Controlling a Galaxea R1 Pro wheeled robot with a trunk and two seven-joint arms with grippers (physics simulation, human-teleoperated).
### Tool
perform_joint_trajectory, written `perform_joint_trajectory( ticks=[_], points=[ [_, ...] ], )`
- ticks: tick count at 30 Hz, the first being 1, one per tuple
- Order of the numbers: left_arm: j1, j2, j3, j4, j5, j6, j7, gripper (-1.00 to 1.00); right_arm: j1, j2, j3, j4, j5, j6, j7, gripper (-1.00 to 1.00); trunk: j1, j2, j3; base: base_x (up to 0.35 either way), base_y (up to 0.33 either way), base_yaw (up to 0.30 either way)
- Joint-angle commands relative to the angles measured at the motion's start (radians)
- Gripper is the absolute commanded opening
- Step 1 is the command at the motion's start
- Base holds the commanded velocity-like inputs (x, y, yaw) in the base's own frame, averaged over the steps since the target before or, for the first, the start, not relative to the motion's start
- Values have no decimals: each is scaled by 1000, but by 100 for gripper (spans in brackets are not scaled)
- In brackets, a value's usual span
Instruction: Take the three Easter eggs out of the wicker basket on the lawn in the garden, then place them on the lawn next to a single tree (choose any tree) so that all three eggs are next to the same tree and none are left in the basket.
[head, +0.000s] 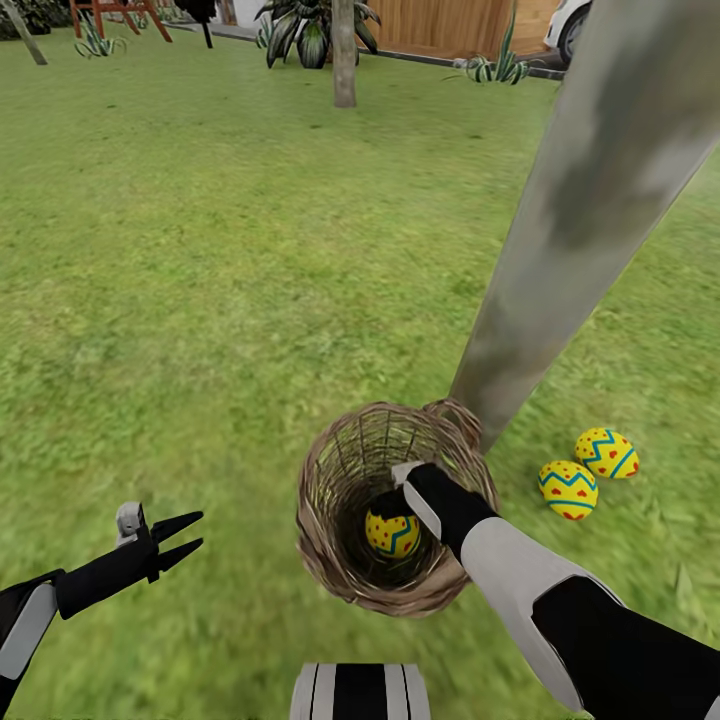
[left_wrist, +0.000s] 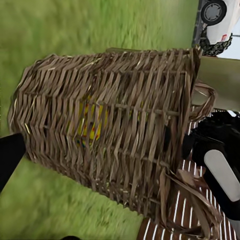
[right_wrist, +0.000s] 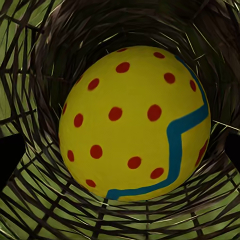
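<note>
The left gripper (head: 185, 535), idle over the bright green lawn (head: 200, 300), is held spread. The woven brown wicker basket (head: 330, 560), one in number, could be tipped by the right gripper (head: 390, 505) reaching inside; its fingers are spread. Three yellow zigzag-banded Easter eggs are counted: one in the basket (right_wrist: 132, 122), two (head: 568, 488) (head: 606, 452) beside the pale grey tree trunk (head: 580, 200).

Lawn (head: 230, 270): flat green grass, carries all items. Wicker basket (head: 330, 560) stands on it just beside tree trunk (head: 560, 250) base. Two Easter eggs (head: 568, 489) lie on grass near trunk, side by side, apart from basket.
</note>
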Motion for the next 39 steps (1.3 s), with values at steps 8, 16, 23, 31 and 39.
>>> perform_joint_trajectory(
  ticks=[8, 16, 23, 31, 39],
  points=[
    [0, 0, 1, 0, -1, 5, -3, 100, -1, 0, 4, 0, -7, 3, -4, 100, 1, -1, -25, 0, 0, 0],
    [0, 0, 1, 0, -2, 5, -1, 100, -1, 0, 3, -2, -5, 3, -4, 100, 5, -3, -69, 0, 0, 0],
    [0, 0, 1, 1, -2, 5, -1, 100, -1, 0, -3, -3, -5, -34, -4, 100, 6, -4, -86, 0, 0, 0],
    [0, 0, 1, 0, -3, 4, -1, 100, -1, 0, -4, -2, -7, -38, -3, 100, 8, -4, -102, 0, 0, 0],
    [0, 0, 1, 1, -1, 5, -1, 100, -1, 0, -4, 0, -10, -35, -1, -100, 10, -5, -117, 0, 0, 0]
  ],
)
